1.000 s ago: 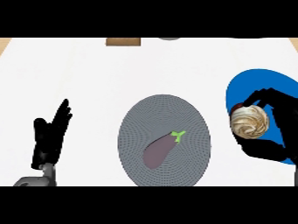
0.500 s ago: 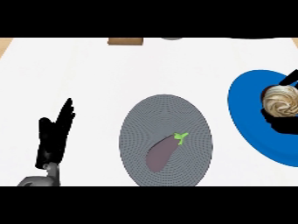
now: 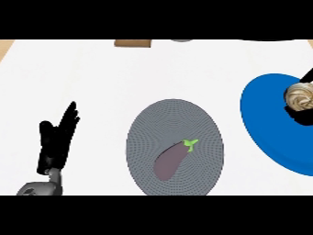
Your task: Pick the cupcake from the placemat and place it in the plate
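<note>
Cupcake (image 3: 303, 96) lay over the blue plate (image 3: 274, 137) at far right, not on the grey placemat (image 3: 165, 119). From the left: the left robot hand (image 3: 56, 142) stood spread, fingers up, resting; an eggplant (image 3: 172, 159) lay on that placemat; the right robot hand (image 3: 309, 117) curled round the cupcake above the plate. Whether it touched the plate was unclear.

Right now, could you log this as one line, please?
right hand: shut on cupcake over plate | left hand: open, resting | eggplant: on placemat
</note>
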Controlling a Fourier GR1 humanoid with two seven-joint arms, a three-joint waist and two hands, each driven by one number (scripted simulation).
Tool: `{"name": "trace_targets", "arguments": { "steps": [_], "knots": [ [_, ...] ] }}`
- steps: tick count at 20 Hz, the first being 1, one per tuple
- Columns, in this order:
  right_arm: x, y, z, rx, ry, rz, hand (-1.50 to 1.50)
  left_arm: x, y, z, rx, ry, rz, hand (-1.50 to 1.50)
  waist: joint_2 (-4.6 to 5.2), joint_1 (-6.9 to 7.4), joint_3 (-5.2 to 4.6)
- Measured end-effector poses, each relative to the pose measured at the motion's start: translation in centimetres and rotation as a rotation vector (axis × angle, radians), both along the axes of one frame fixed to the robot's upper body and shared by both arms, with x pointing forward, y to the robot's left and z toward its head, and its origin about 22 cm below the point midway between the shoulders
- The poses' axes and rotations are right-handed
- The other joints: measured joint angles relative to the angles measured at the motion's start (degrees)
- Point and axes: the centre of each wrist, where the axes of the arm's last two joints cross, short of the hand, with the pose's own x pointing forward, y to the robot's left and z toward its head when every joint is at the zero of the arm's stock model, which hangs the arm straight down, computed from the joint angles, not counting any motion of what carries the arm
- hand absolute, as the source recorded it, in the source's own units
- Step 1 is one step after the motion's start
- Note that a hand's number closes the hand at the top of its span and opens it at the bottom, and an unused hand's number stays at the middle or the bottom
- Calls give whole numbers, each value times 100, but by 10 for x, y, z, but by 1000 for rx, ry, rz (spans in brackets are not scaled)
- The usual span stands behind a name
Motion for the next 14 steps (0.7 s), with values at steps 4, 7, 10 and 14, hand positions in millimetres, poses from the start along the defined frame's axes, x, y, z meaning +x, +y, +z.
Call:
{"name": "trace_targets", "arguments": {
  "steps": [4,7,10,14],
  "knots": [
    [12,-17,-23,13,119,16,150,-2,-3,4,4,-2,-5,0,6,30,2],
    [15,-27,-38,33,238,43,150,-3,-3,2,8,1,-9,0,10,37,2],
    [20,-41,-43,34,344,57,-150,-4,1,2,11,-5,-5,0,10,39,3],
    [24,-53,-54,54,393,132,-150,-7,2,4,13,-3,-1,0,6,31,3]
  ]
}}
